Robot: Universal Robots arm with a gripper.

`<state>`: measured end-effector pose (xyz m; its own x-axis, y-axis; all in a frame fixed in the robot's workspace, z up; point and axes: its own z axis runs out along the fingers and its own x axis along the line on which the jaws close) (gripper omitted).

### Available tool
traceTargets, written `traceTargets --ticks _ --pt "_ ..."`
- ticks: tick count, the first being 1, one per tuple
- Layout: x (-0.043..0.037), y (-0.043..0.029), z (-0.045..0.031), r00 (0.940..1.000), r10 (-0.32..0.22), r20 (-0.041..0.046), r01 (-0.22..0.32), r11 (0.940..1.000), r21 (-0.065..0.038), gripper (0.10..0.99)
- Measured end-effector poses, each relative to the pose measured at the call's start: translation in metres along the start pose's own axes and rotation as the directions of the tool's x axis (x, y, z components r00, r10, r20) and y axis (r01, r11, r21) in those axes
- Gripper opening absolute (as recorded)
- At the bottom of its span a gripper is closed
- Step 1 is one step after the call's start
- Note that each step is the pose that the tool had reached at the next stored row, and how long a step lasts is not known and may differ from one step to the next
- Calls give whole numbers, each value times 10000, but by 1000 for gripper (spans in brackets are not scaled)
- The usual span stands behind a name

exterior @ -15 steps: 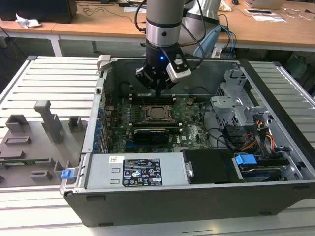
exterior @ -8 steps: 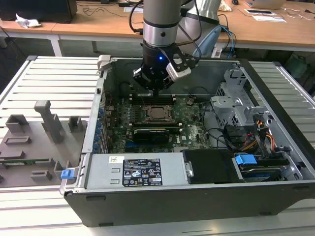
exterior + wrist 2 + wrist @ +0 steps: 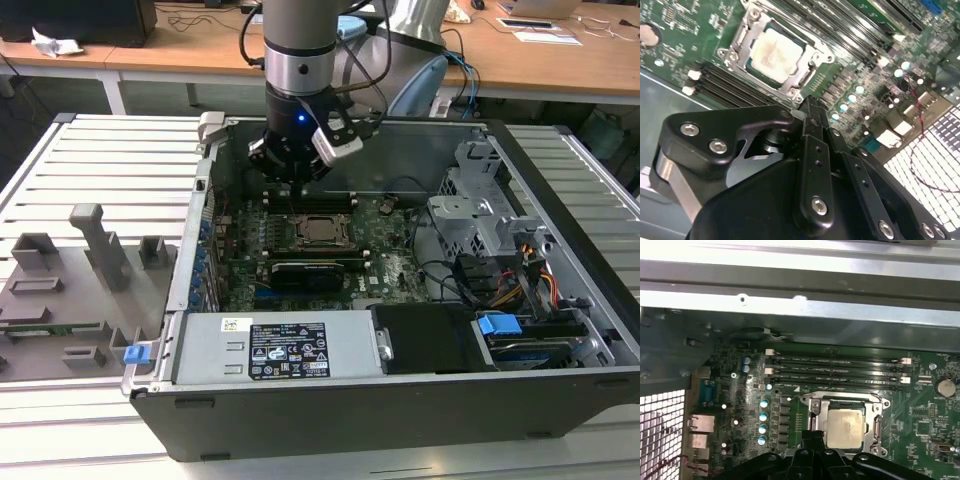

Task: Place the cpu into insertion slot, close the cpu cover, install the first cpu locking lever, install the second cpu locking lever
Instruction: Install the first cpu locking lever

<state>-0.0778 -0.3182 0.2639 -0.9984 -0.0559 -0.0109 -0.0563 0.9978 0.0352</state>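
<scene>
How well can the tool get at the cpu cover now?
Probably well. The tool hangs just beside the cpu cover, which lies flat around the cpu in the open computer case, and nothing stands between them.

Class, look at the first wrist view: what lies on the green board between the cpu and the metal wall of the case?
In the first wrist view, long black memory slots lie side by side between the cpu and the metal wall, then a bare strip of green board.
</scene>
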Motion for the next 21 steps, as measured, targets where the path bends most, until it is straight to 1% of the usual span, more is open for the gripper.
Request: traceTargets --ticks 4,12,14,16,20,21 --pt "98 6 1 10000 1 0 -1 10000 -1 106" --pt "212 20 6 10000 1 2 -1 10000 -2 106" --pt "232 40 12 10000 0 0 0 10000 -1 106" --pt "251 77 20 10000 1 -1 -1 10000 0 106" --pt "258 136 29 10000 0 -1 0 10000 -1 106" --pt "260 167 33 10000 1 1 -1 10000 -3 106"
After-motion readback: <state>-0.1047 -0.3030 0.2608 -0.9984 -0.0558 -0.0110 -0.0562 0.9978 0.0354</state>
